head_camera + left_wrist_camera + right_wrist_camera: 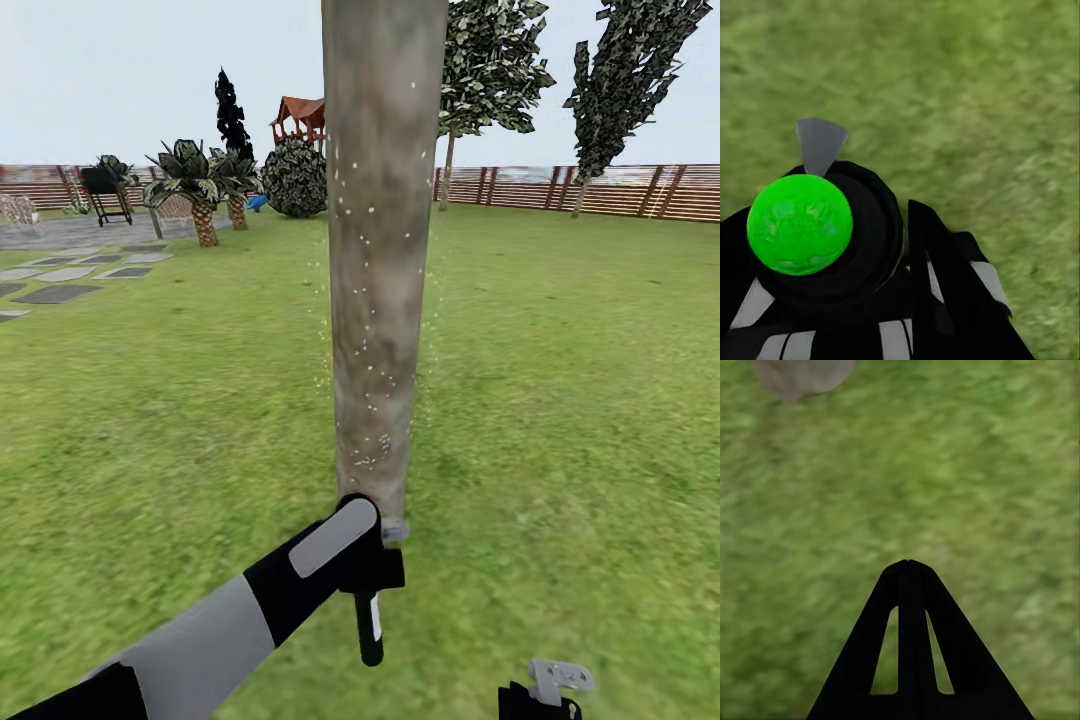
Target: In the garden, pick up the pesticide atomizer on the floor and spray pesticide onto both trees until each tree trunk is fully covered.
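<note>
Head view: our left gripper [368, 570] clamped on pesticide atomizer [369, 625], hanging beside tree trunk [382, 250] base. White specks sparse; we should sweep nozzle upward. Right gripper [907, 566] fingers together, idle.

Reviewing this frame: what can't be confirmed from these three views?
- Tree trunk: head view's top edge cuts it off, so pesticide coverage higher up is unknown; its far side is hidden.
- Pesticide atomizer: its spray head is hidden behind the left gripper in head view.
- Right gripper: fingers meet at the tip in its wrist view; head view's bottom edge crops it.
</note>
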Robot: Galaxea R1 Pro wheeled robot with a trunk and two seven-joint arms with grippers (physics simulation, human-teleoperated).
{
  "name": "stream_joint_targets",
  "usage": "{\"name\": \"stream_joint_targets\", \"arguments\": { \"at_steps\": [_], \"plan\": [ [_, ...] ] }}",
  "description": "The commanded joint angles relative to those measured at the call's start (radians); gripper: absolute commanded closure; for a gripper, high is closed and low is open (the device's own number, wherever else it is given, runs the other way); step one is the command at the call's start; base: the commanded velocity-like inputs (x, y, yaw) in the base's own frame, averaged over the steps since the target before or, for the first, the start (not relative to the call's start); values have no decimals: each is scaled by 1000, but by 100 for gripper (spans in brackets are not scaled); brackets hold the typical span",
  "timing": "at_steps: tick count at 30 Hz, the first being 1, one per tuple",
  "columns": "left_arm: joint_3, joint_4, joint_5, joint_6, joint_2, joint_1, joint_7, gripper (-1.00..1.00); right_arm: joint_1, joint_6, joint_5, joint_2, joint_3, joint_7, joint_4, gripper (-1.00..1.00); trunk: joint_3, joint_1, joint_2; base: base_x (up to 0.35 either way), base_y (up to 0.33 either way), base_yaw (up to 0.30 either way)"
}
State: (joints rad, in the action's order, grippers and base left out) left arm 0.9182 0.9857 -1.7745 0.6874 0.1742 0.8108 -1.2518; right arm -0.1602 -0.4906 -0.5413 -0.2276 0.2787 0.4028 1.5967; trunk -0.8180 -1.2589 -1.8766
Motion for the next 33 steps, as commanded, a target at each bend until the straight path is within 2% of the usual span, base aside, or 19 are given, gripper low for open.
{"name": "stream_joint_targets", "arguments": {
  "at_steps": [1,3,7,9,12,14,16,18,19,23,26,27,29,33],
  "plan": [
    [7,1,1,10,0,0,-5,100,0,0,-10,-1,2,10,1,100,-1,0,0,0,0,0],
    [17,3,8,10,-1,0,-1,100,-1,4,-11,-1,2,9,-2,100,-1,0,0,0,0,0],
    [29,26,90,11,0,-1,14,100,-1,9,-10,-1,2,8,-7,100,-1,0,0,0,0,0],
    [30,71,110,12,0,-1,11,100,-1,10,-11,-1,3,8,-9,100,-1,0,0,0,0,0],
    [31,157,117,30,0,1,-58,100,-2,10,-11,-1,3,8,-10,100,-1,0,0,0,0,0],
    [30,231,106,37,0,13,-112,100,-2,10,-10,-1,4,9,-10,100,-1,0,0,0,0,0],
    [30,297,51,39,0,46,-177,100,-1,10,-11,0,5,9,-11,100,-1,0,0,0,0,0],
    [30,344,-31,37,0,99,-245,100,-1,10,-11,0,7,10,-11,100,-1,0,0,0,0,0],
    [30,363,-85,34,0,147,-272,100,-2,9,-11,0,7,10,-11,100,-1,0,0,0,0,0],
    [28,375,-197,29,0,278,-297,100,-2,9,-11,1,9,10,-11,100,-1,0,0,0,0,0],
    [27,356,-296,27,0,404,-302,100,-2,9,-11,1,10,10,-11,100,-1,0,0,0,0,0],
    [27,328,-346,26,0,478,-302,100,-2,9,-11,1,11,10,-11,100,-1,0,0,0,0,0],
    [27,276,-420,25,0,590,-301,100,-2,9,-11,1,11,11,-11,100,-1,0,0,0,0,0],
    [27,209,-525,26,0,759,-301,100,-2,9,-10,1,12,11,-10,100,-1,0,0,0,0,0]
  ]
}}
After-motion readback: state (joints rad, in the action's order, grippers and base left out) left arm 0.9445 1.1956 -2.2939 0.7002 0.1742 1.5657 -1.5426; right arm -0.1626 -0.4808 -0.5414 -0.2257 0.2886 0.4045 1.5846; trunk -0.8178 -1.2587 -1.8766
